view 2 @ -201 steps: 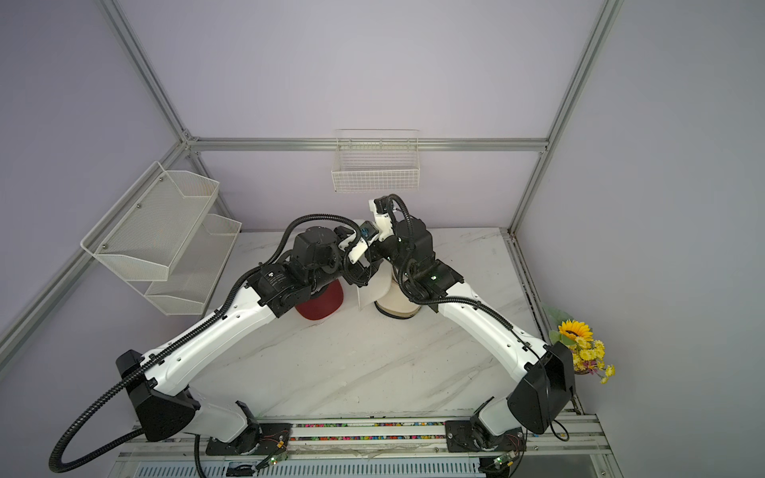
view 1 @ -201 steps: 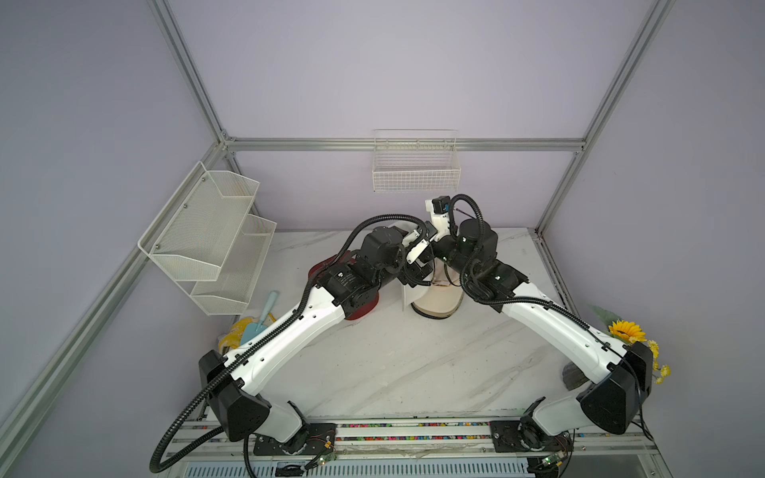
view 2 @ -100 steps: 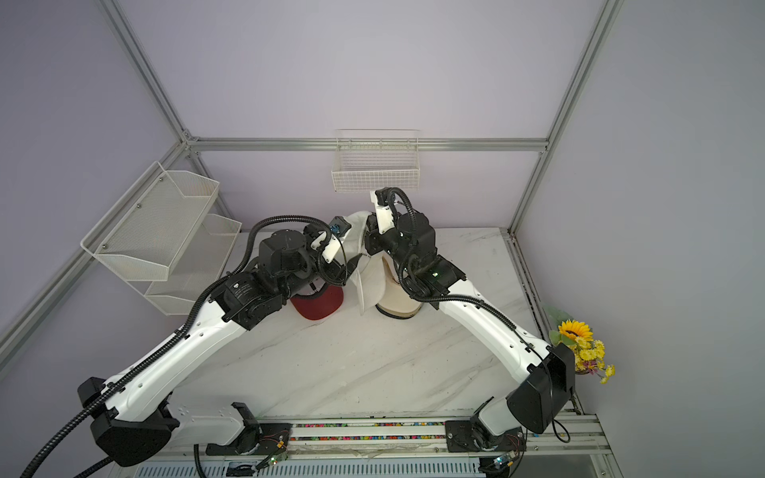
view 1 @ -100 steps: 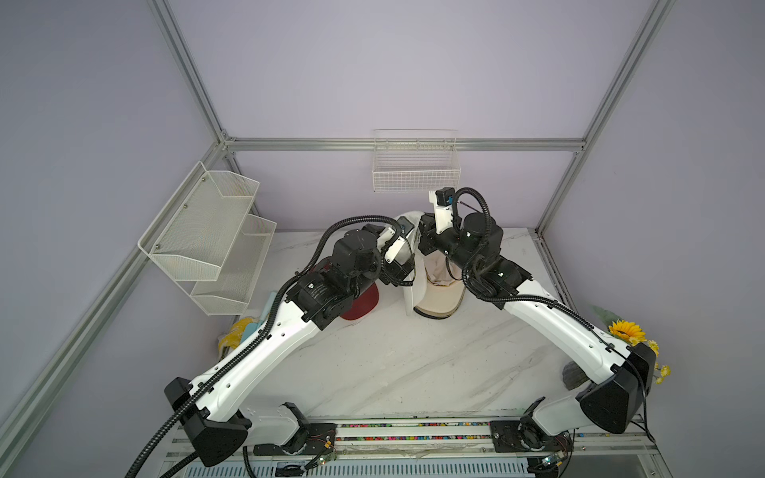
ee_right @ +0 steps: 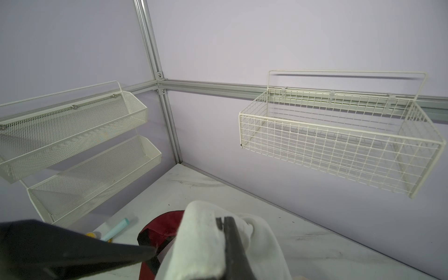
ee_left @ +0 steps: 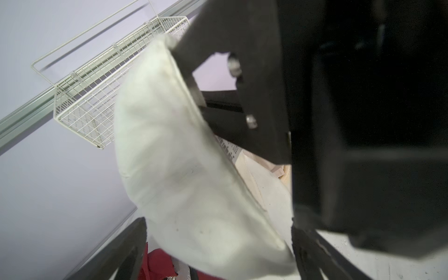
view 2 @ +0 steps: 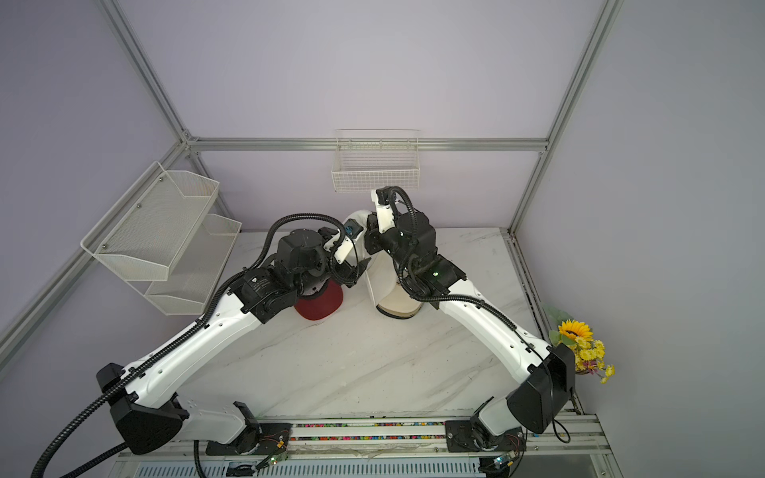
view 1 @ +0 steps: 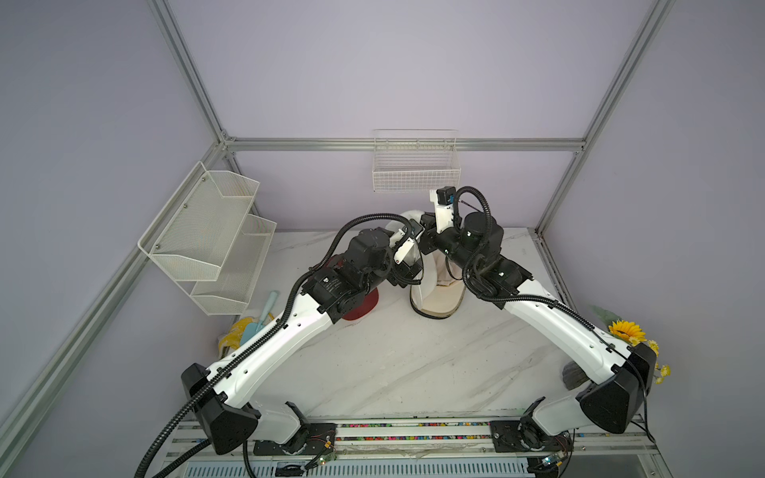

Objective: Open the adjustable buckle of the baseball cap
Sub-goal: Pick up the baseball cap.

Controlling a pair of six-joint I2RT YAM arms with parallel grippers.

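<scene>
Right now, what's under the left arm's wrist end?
A red cap on the marble table. Only its near edge shows in both top views; the left arm covers the rest, so its full shape cannot be seen.

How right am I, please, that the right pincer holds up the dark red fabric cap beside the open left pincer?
Wrong cap: the right wrist view shows the right pincer holding up the cream-white fabric baseball cap, beside the open left pincer.
</scene>
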